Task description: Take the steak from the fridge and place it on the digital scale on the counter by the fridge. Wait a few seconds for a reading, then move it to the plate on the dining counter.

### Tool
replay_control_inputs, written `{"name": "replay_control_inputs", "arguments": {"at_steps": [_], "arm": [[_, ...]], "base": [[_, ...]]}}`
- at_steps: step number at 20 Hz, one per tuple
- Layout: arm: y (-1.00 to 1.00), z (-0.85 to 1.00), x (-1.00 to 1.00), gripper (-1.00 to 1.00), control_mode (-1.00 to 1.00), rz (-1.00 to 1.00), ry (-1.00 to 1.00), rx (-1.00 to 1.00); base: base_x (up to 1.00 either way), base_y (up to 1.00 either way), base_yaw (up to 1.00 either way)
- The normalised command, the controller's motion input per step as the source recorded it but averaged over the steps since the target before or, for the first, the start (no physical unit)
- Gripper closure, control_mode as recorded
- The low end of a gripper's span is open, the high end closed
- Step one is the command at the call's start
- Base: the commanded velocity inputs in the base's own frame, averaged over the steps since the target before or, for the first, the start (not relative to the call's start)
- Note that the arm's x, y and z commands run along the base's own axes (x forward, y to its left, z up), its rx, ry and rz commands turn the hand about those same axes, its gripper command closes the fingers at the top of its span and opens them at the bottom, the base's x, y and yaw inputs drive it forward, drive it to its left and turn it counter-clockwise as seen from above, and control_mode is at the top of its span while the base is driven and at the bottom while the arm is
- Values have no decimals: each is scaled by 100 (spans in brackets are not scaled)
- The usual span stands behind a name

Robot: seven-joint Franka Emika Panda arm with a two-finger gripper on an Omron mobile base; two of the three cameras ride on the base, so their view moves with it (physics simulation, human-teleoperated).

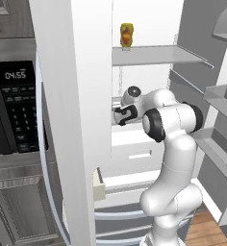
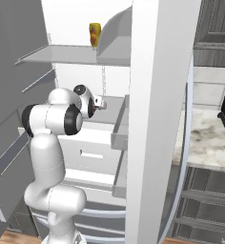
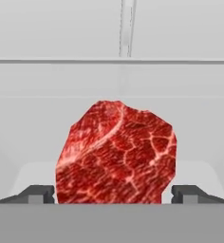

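Pretty clearly a home kitchen I'm parked in; big white fridge (image 1: pixel 77 96) with its doors swung open, pale shelves and drawers inside, a yellow-orange bottle (image 1: pixel 127 35) up top; black microwave (image 1: pixel 14 108) with a keypad and clock off to one side; marble counter (image 2: pixel 207 138) over dark grey panelled drawers (image 2: pixel 205 205); wood floor (image 1: pixel 207 230).

Bottle (image 1: pixel 127 35): yellow-orange, red label, upright.
Microwave (image 1: pixel 14 110): black, keypad, display reads 04:55.
Cabinet door (image 1: pixel 20 209): grey, panelled, below the microwave.
Floor (image 1: pixel 207 230): wooden.
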Motion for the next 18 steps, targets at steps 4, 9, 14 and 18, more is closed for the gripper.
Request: {"name": "replay_control_inputs", "arguments": {"at_steps": [4, 9, 14, 18], "arm": [[0, -20, -11, 100, -100, 0, 0, 0], [0, -9, -15, 100, -100, 0, 0, 0], [0, 0, -16, 100, -100, 0, 0, 0], [0, 0, -17, 100, -100, 0, 0, 0]], "base": [[0, 0, 0], [0, 0, 0], [0, 0, 0], [0, 0, 0]]}}
